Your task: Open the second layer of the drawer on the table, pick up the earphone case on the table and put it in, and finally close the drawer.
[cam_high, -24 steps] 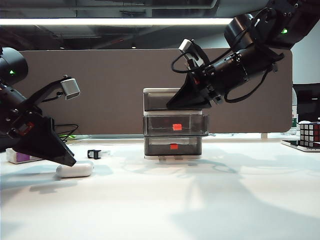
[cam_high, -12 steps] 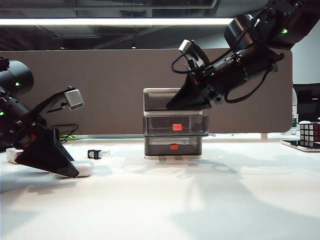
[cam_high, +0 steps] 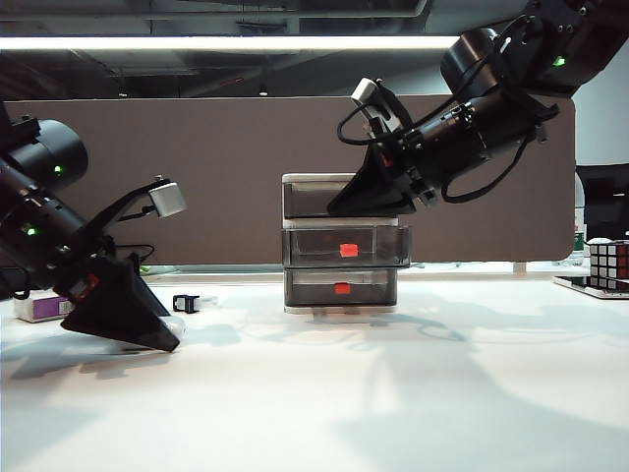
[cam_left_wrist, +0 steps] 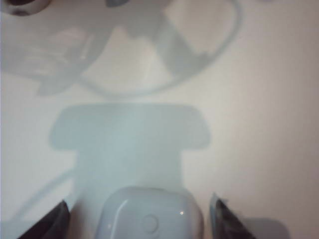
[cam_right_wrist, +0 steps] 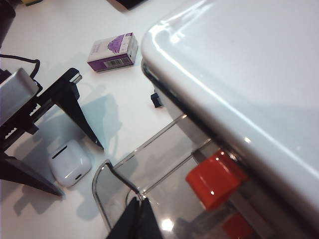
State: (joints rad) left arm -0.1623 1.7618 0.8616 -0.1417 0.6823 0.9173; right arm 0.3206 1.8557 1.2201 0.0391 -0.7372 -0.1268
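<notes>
The earphone case (cam_left_wrist: 152, 215), glossy white and rounded, lies on the white table (cam_left_wrist: 249, 99) between the two dark fingers of my open left gripper (cam_left_wrist: 142, 225), with a gap on each side. The right wrist view shows the same: the earphone case (cam_right_wrist: 70, 162) between the left gripper's fingers (cam_right_wrist: 84, 119). In the exterior view the left gripper (cam_high: 157, 336) hides almost all of it. The drawer (cam_high: 314, 179) stands mid-table. Its second layer (cam_high: 344, 246) is pulled out a little, its red-orange tab (cam_right_wrist: 214, 184) showing. My right gripper (cam_right_wrist: 140, 205) is shut, over that layer's front rim.
A white-and-purple box (cam_right_wrist: 112, 51) lies behind the left arm. A small black clip (cam_high: 185, 303) sits between the case and the cabinet. A Rubik's cube (cam_high: 609, 261) stands at the far right edge. A brown partition closes the back of the table.
My left arm has moved right and come down, so its open fingers now straddle the earphone case. The right arm and the drawers have not moved.
</notes>
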